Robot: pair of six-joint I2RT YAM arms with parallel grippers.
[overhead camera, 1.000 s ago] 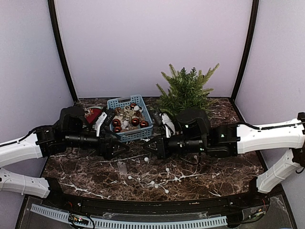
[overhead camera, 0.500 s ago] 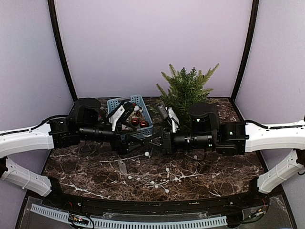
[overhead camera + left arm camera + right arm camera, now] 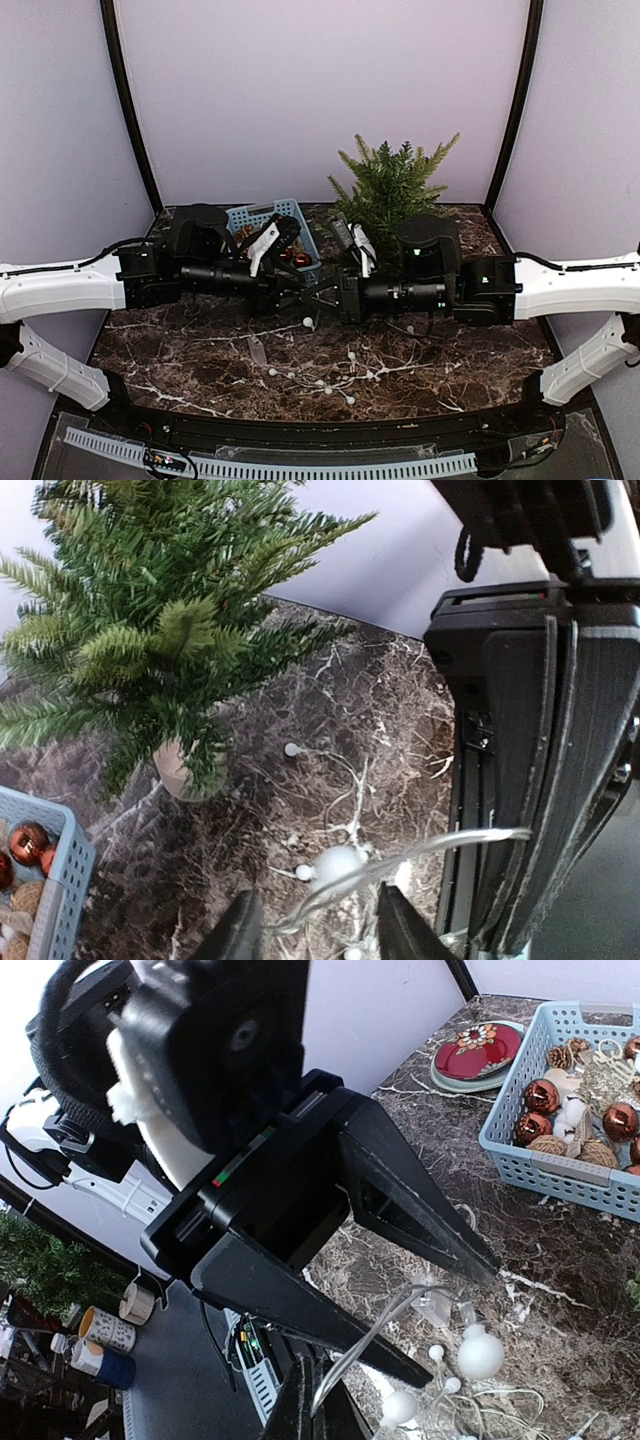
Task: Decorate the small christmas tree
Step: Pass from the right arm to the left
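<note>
The small christmas tree (image 3: 390,190) stands at the back right of the table; in the left wrist view the tree (image 3: 150,610) rises from its pale wooden base (image 3: 178,770). A clear-wired light string with white bulbs (image 3: 320,382) lies on the marble near the front. My right gripper (image 3: 327,293) (image 3: 318,1395) is shut on a raised strand of that string. My left gripper (image 3: 306,293) (image 3: 320,930) faces it tip to tip. Its jaws stand apart, with the wire and one bulb (image 3: 335,865) between them, touching neither finger.
A blue basket (image 3: 262,212) (image 3: 560,1160) of red balls, pine cones and other ornaments sits at the back, behind my left arm. A red dish (image 3: 475,1052) lies left of the basket. More bulbs (image 3: 480,1350) hang and lie under the grippers.
My left arm has swung right to meet the right gripper, and its jaws have narrowed around the wire. The right arm shifted right and back early on, then held still, shut on the string.
</note>
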